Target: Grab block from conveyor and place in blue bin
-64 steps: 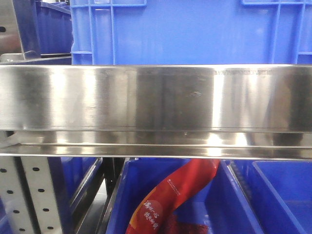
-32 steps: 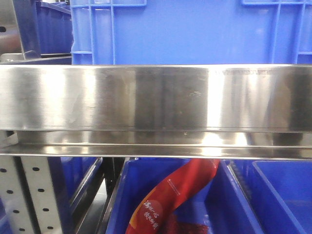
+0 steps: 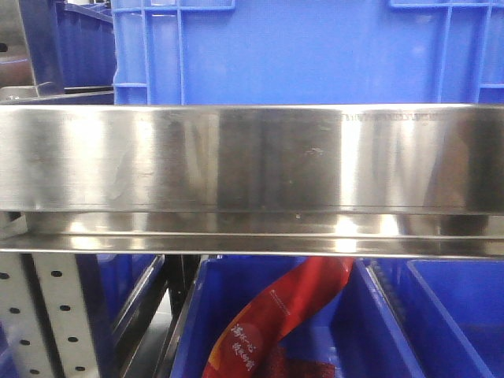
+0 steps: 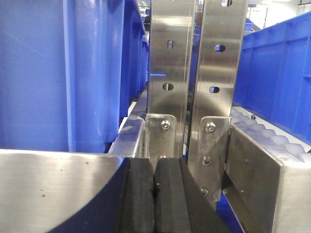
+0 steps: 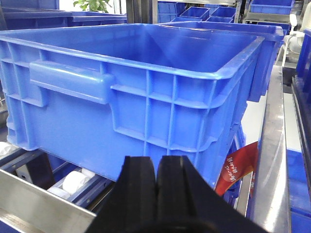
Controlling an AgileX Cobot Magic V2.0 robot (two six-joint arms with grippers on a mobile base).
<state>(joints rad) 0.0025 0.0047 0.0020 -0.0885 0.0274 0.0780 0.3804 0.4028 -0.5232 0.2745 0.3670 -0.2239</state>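
Observation:
No block and no dark grey conveyor belt show in any view. A large blue bin (image 5: pixel 146 82) stands on white rollers straight ahead of my right gripper (image 5: pixel 156 167), which is shut and empty just below the bin's near wall. The bin's ribbed wall also fills the top of the front view (image 3: pixel 307 51). My left gripper (image 4: pixel 154 167) is shut and empty, low in front of two perforated steel uprights (image 4: pixel 194 58), with a blue bin wall (image 4: pixel 58 73) close on its left.
A polished steel rail (image 3: pixel 252 157) spans the front view. Below it lie blue bins (image 3: pixel 449 315), one holding a red printed packet (image 3: pixel 268 323). The packet also shows in the right wrist view (image 5: pixel 239 165). White rollers (image 5: pixel 73 182) and a steel frame edge (image 5: pixel 272 160) flank the bin.
The front view has shifted very slightly; otherwise nothing has visibly changed.

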